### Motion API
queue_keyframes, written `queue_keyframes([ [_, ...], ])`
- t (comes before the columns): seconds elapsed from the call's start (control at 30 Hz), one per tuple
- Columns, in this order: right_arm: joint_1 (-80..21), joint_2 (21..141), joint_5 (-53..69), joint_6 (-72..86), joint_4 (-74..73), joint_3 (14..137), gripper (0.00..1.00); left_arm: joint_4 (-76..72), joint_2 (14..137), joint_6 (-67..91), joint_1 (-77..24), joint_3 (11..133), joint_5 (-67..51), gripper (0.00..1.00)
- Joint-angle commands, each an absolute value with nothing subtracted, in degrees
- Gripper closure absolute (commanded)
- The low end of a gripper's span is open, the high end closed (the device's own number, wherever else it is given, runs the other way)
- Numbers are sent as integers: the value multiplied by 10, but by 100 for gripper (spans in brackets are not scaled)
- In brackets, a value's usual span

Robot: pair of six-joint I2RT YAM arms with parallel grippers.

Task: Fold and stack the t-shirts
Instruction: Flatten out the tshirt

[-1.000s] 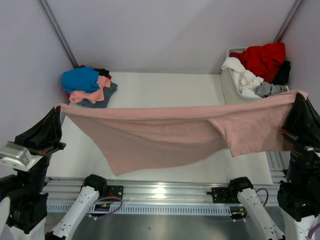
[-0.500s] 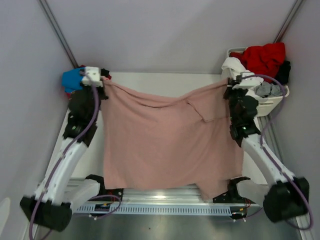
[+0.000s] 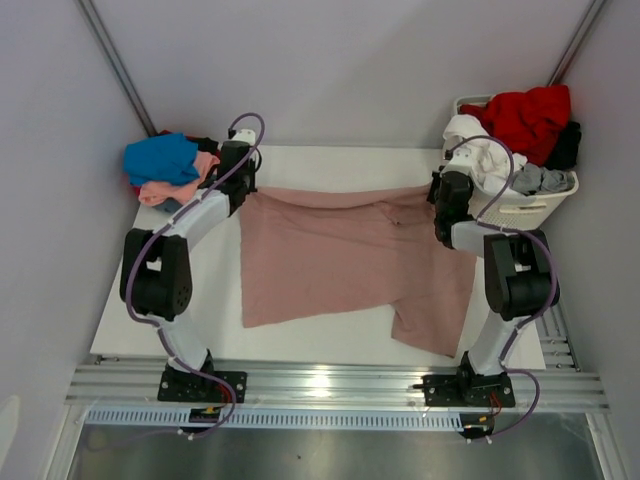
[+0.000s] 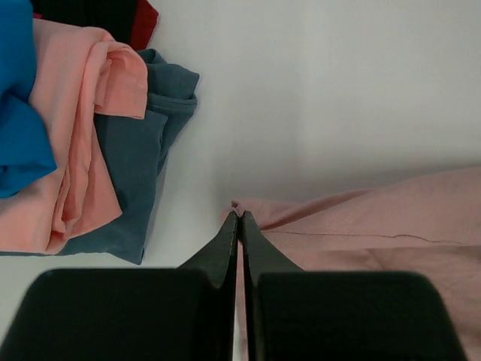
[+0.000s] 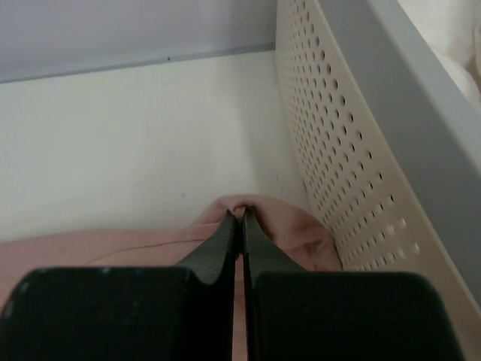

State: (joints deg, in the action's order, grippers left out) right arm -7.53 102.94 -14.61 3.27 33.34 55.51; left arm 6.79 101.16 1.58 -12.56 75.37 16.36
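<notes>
One pink t-shirt spread flat | one laundry basket | left gripper, right gripper: both clenched on shirt's far corners

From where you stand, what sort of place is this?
Probably a robotics test booth set up for laundry folding: plain grey walls enclose a white table, a white perforated plastic laundry basket holds clothes, and a dusty-pink cloth t-shirt lies spread between two black-and-white robot arms.

Plain pale-grey walls enclose a white table. Thin metal poles slant up at both back corners. A silver rail runs along the near edge, catching a glare.
</notes>
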Motion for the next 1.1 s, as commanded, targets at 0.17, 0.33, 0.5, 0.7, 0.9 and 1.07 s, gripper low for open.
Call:
queue_keyframes([
  [0.17, -73, 1106, -175, 27, 401, 633, 100, 80, 1054, 18, -120, 814, 186, 99],
  [0.33, -66, 1142, -177, 24, 398, 676, 100, 78, 1049, 32, -120, 804, 185, 100],
  [0.5, -50, 1174, -171, 47, 363, 735, 100, 74, 1040, 29, -120, 784, 192, 100],
  [0.7, -38, 1201, -157, 84, 312, 782, 100, 84, 1042, 15, -120, 773, 226, 100],
  [0.9, -38, 1215, -167, 86, 277, 802, 100, 125, 1039, 26, -128, 760, 256, 100],
  [1.07, -38, 1216, -161, 86, 265, 800, 100, 130, 1030, 18, -153, 744, 265, 99],
])
